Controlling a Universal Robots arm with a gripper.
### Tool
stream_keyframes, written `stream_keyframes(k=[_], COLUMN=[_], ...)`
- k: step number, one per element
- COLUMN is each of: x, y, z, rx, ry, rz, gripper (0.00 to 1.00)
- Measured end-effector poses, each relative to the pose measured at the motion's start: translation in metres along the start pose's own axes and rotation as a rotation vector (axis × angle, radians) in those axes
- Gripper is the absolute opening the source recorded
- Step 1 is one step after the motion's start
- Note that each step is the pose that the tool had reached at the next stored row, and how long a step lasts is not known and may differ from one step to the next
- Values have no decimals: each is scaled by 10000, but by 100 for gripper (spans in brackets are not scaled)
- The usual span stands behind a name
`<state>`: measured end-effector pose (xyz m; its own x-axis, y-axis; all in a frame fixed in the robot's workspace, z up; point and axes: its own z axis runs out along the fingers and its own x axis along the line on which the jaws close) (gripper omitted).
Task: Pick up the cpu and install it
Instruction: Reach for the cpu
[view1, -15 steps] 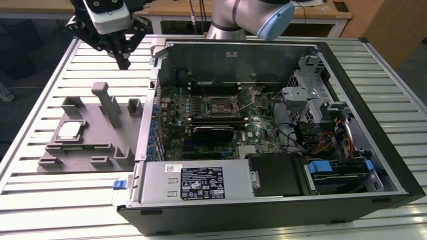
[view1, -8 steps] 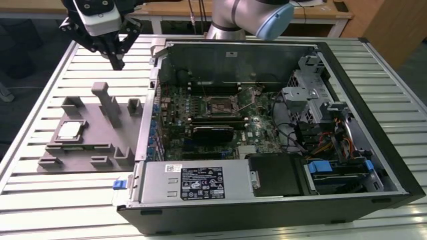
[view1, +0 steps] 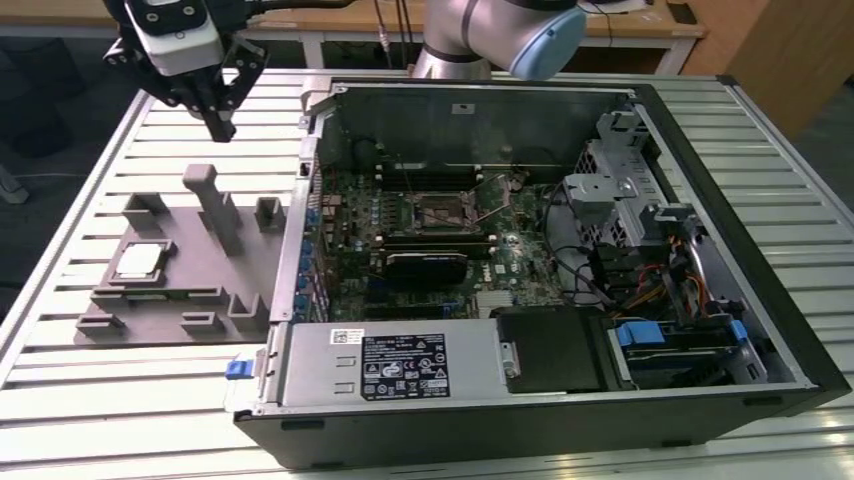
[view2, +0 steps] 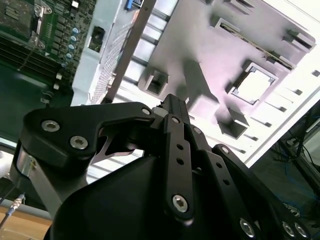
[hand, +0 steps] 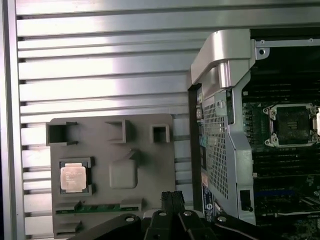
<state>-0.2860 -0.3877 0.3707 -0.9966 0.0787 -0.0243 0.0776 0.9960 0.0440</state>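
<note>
Exterior view first: where is the cpu (view1: 139, 262)?
— In its square pocket on the grey tray (view1: 180, 295), silver top up. The tray sits on the table beside the open case (view1: 747, 230). Nothing touches the chip.
— Seated flat?
— It looks level in the first wrist view, though from this angle I would not swear to it.
— And the gripper (view1: 218, 128)?
— High above the tray's far end, well apart from the chip, fingers pressed together and holding nothing. Both wrist views show the tips meeting.
— So the pick has not started.
— I judge not. To do it well, the fingers should spread wider than the chip before descending and centre over the pocket. They should close on two opposite edges, not on the pocket walls. The tall post (view1: 214, 210) stands near the pocket, so the descent should keep clear of it.
— And the lift?
— Straight up and level, with a gentle squeeze; a tilted chip could snag on the pocket rim.
— The socket (view1: 445, 212)?
— On the board inside the case, bare as far as I can see.
</note>
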Motion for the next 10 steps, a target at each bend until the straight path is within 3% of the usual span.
stream_keyframes(k=[10], x=[231], y=[38], z=[56], rx=[-1], ry=[-2], rz=[16], gripper=[11])
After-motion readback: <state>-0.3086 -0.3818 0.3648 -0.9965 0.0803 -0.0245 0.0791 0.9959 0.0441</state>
